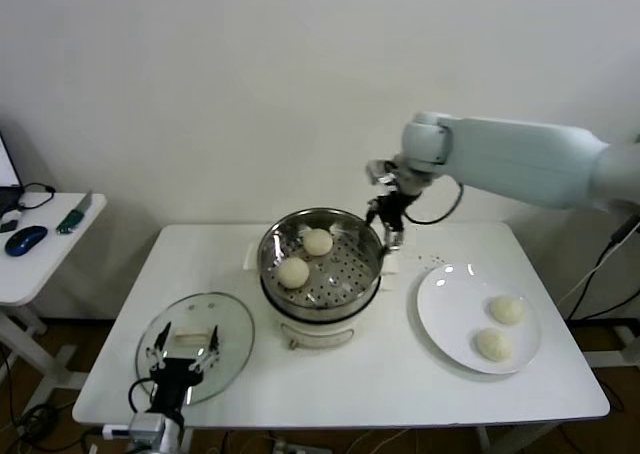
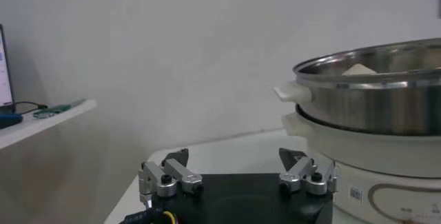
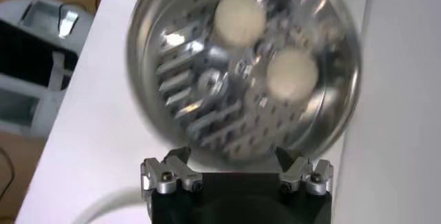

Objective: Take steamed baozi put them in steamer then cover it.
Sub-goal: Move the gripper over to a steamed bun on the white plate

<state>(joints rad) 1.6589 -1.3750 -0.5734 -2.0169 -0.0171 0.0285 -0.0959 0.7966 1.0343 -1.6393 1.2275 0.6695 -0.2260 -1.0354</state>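
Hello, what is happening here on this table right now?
A robot is loading baozi into the steamer. Two baozi lie in it; two more wait on the white plate. The right gripper, open and empty, hangs at the steamer's rim. The left gripper waits, open, over the cover lying on the table.

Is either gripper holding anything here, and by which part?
Nothing is held. The right gripper is open and empty by the steamer rim; the left gripper is open over the cover.
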